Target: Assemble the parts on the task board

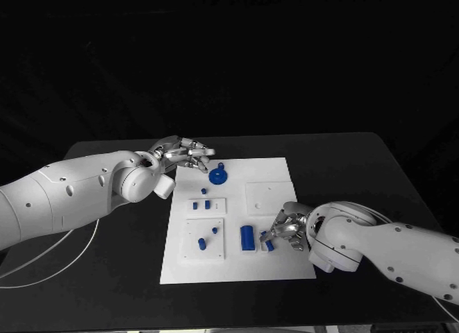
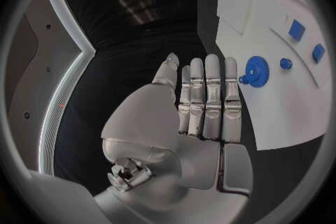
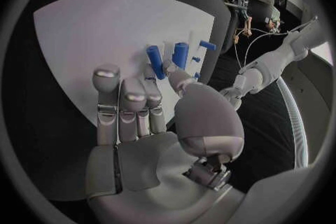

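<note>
The white task board [image 1: 239,267] lies mid-table with several blue parts on it. A blue gear [image 1: 219,175] sits near the board's far left corner. My left hand [image 1: 184,154] hovers just beyond that corner, fingers [image 2: 210,95] straight and holding nothing, with the gear [image 2: 256,71] and a small peg [image 2: 285,63] beside them. My right hand [image 1: 287,232] is low over the board's near right side, next to a blue cylinder [image 1: 247,237] and a small blue piece [image 1: 269,244]. Its fingers [image 3: 122,103] and thumb are closed on the small blue piece.
More small blue parts stand in the board's left-hand blocks [image 1: 201,205] [image 1: 201,243]. A bare white block [image 1: 269,195] sits on the board's right. The black table [image 1: 369,173] surrounds the board. A white cable [image 1: 49,274] loops at the table's near left.
</note>
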